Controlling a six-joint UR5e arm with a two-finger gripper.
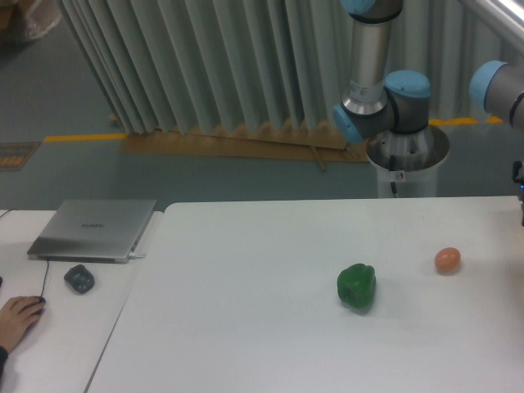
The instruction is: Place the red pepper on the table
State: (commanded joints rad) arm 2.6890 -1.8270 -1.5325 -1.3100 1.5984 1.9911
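Observation:
The red pepper is out of view. The white table (246,327) fills the lower part of the picture. The arm's base (407,151) stands behind the table's far edge, and its grey and blue links (499,86) run off the right side of the frame. Only a dark sliver of hardware (520,184) shows at the right edge above the table. The gripper's fingers lie outside the picture, so I cannot see whether they hold anything.
A green bell pepper (357,286) sits on the table right of centre. A small orange-pink ball (447,260) lies further right. On the narrower desk at left are a silver laptop (94,229), a dark mouse (79,279) and a person's hand (18,315).

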